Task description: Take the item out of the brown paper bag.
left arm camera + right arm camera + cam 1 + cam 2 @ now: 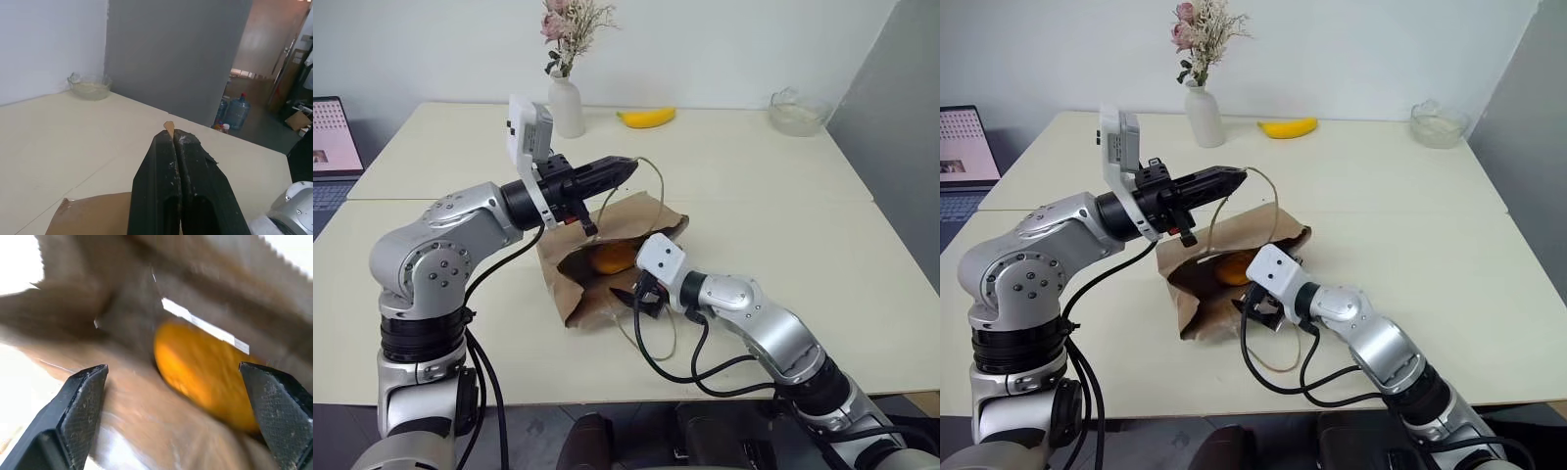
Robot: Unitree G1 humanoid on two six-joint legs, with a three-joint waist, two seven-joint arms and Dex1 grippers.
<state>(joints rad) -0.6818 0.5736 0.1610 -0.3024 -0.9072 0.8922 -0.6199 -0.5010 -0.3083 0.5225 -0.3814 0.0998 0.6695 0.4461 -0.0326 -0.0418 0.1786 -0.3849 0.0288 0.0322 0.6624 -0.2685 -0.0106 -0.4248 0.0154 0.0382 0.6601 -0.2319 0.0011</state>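
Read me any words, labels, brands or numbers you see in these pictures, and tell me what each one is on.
No text can be read.
Laptop screen: pink grid and a small image, too small to read.
Brown paper bag: no print.
Water bottle beyond the table: label too blurred to read.

Brown paper bag (607, 257) lies on its side mid-table, nearer my front edge, crinkled, mouth gaping toward me. One tan cord handle (651, 176) is pulled up taut, the other loops flat on the table in front. Item (613, 258) sits inside the mouth: small, smooth, yellow-orange, rounded oblong, lying on the bag's lower wall.
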